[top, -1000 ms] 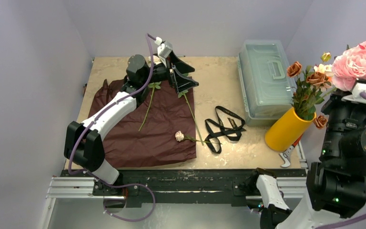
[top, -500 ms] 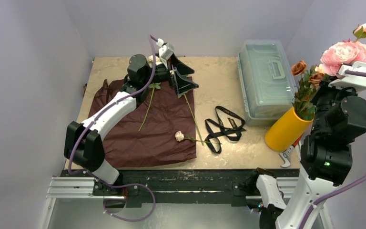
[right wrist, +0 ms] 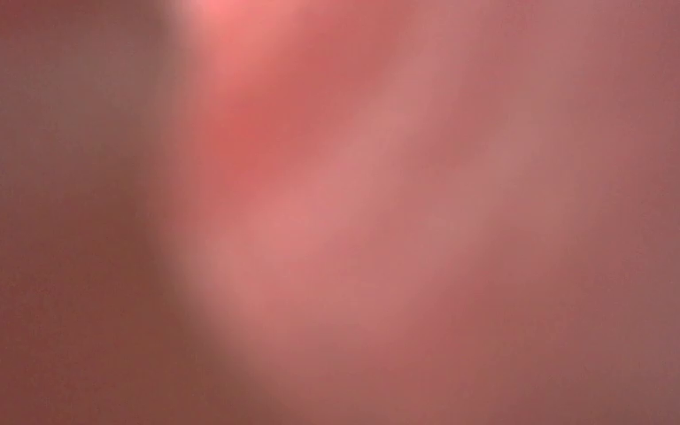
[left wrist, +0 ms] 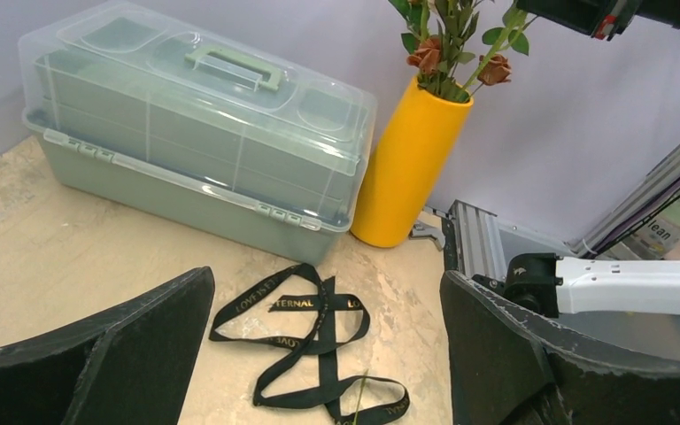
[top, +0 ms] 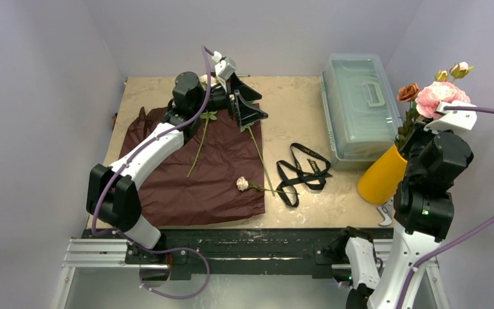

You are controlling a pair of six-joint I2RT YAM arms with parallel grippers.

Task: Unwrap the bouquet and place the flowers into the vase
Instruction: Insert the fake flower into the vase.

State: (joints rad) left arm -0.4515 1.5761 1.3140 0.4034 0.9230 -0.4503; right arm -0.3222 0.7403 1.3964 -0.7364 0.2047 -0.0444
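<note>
- Pink mush is all the right wrist view gives, so petals must be sitting right on the lens. The right claw is closed tight, but it's tucked behind its own arm (top: 434,164) at the right edge of the top view, so I can't see what it's pinching. My guess is the stem of the pink rose (top: 439,96) poking up just above it.
- Yeah, and that's the worry. It's right by the vase (top: 379,179), lower right, which is tall, narrow and already stuffed with stems. No close-up view, so a stem could catch the rim or the arm could shove the vase sideways. It stands just beside the box (top: 360,106), so it might only lean on that, or roll off the near edge.
- Pulling away could also drag out roses (top: 409,92) that are already in.
- What about the left claw (top: 252,102)? Upper middle, fingers wide apart, holding nothing.
- It hangs over the top edge of the maroon paper (top: 186,187). Two loose stems (top: 199,145) lie on it and a cream rose (top: 242,184) sits at its lower right corner, stem running up to the ribbon (top: 303,172). Grab low and it pinches paper too, or the ribbon tags along.
- So unwrapping's done, a few flowers left.
</note>
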